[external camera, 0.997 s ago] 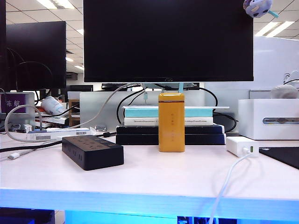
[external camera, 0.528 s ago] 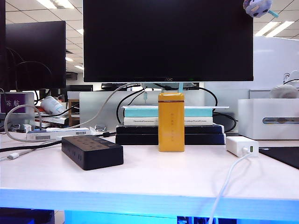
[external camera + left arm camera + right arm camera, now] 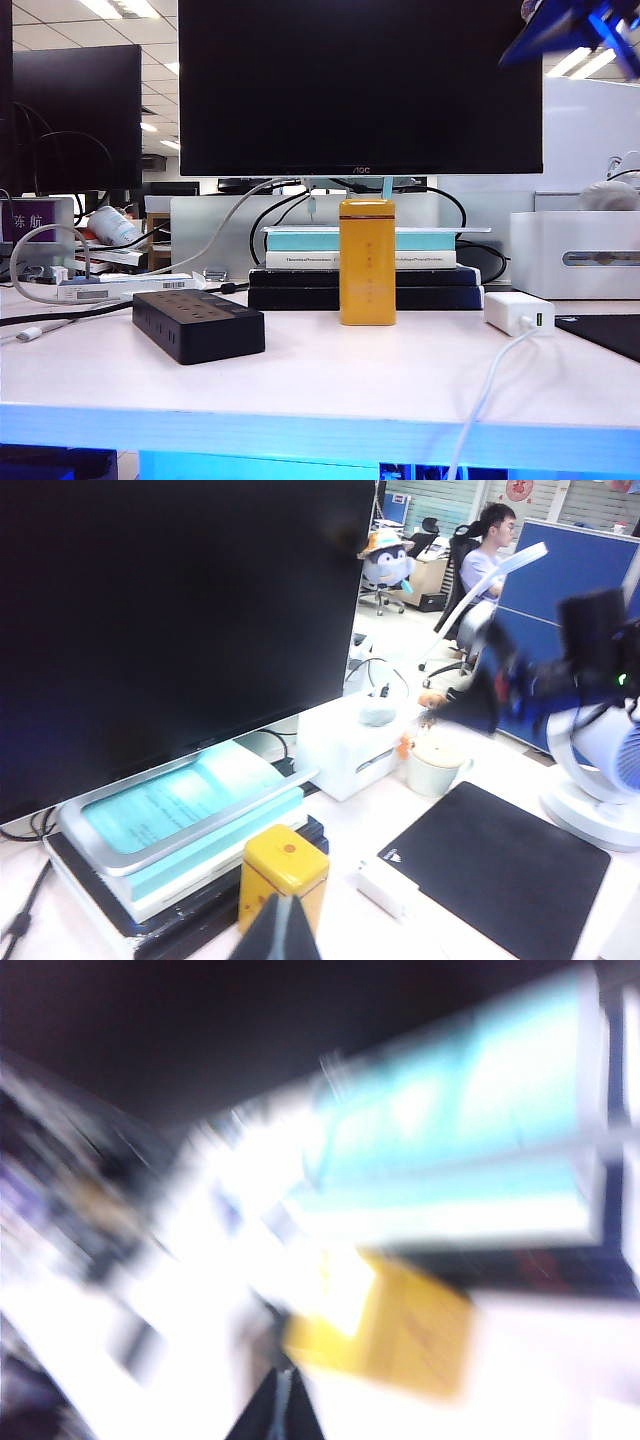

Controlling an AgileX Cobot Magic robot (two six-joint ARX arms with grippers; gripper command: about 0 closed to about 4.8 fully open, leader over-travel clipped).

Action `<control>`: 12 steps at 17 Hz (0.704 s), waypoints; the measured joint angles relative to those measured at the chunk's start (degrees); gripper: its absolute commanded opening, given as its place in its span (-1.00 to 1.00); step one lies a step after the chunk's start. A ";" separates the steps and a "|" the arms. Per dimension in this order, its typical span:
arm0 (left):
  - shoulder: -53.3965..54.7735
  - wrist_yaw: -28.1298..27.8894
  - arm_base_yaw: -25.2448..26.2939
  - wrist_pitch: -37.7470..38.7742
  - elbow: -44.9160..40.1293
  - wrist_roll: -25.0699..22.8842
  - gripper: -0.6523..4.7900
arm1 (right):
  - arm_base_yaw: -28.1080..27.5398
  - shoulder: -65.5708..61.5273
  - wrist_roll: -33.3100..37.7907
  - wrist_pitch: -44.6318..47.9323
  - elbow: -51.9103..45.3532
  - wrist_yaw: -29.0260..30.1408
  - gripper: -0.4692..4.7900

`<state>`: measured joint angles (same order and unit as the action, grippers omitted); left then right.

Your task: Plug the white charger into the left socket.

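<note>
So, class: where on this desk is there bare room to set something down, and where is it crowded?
Free: the tabletop in front of the black power strip and yellow tin, and the gap between those two. Tighter: between the tin and the white charger, whose cable trails over the front edge. Crowded: behind, with books and monitor. Both shut grippers, left and right, are above the table.

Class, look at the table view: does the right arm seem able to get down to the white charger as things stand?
Probably yes. The right gripper, shut, hangs blurred high above the white charger, which lies uncovered on the table. The yellow tin stands well aside.
</note>
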<state>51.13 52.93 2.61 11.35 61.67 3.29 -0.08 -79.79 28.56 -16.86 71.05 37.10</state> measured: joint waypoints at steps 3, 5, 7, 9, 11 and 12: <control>0.00 -1.57 0.00 0.00 0.00 0.04 -0.78 | 4.85 -0.22 -11.52 -11.04 0.00 -18.43 -0.83; 0.00 -1.97 0.00 0.00 0.00 0.09 -0.78 | 7.17 -2.12 -13.60 -14.23 0.07 -27.26 -0.83; 0.00 -1.99 0.00 0.00 0.00 0.15 -0.78 | 7.45 -5.38 -13.70 -15.93 0.11 -28.02 0.23; 0.00 -1.97 0.00 0.00 0.00 0.17 -0.78 | 7.96 -10.80 -13.88 -17.70 0.07 -27.65 1.00; 0.00 -1.99 0.00 0.00 0.00 0.17 -0.78 | 7.96 -13.25 -13.84 -16.96 0.11 -26.67 1.00; 0.00 -1.99 0.00 0.00 0.00 0.17 -0.78 | 7.96 -15.19 -13.92 -16.61 0.11 -26.93 1.00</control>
<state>51.13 50.94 2.61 11.35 61.67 3.46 7.88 -94.98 14.63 -33.47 71.16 10.17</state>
